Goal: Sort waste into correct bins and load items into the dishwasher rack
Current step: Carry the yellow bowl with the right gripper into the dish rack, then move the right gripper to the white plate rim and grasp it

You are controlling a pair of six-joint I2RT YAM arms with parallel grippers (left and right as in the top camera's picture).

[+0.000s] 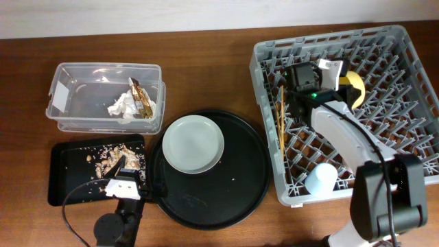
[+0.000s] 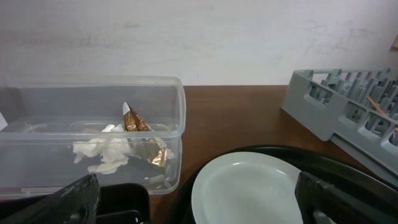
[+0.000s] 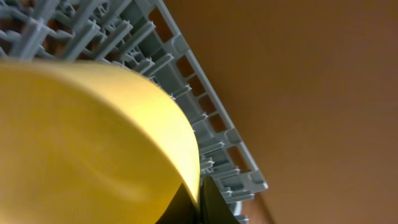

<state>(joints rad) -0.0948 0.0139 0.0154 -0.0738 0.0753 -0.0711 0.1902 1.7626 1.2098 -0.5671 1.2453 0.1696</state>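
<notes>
My right gripper [image 1: 345, 77] is shut on the rim of the small yellow bowl [image 1: 354, 88] and holds it over the back of the dishwasher rack [image 1: 269, 130]. In the right wrist view the bowl [image 3: 81, 143] fills the left side, pinched between my fingers [image 3: 202, 199]. The wooden chopsticks [image 1: 281, 116] and the light-blue cup [image 1: 321, 180] lie in the rack. The grey plate [image 1: 193, 144] sits on the round black tray [image 1: 233, 189]. My left gripper [image 1: 123, 180] is open and empty over the shallow black tray [image 1: 62, 178]. The pink cup is not visible.
The clear tub [image 1: 68, 72] holds white tissue [image 1: 123, 106] and the foil wrapper [image 1: 142, 97]. Brown crumbs [image 1: 113, 158] lie in the shallow black tray. The left wrist view shows the tub [image 2: 62, 106], the plate [image 2: 249, 193] and the rack's corner [image 2: 323, 112].
</notes>
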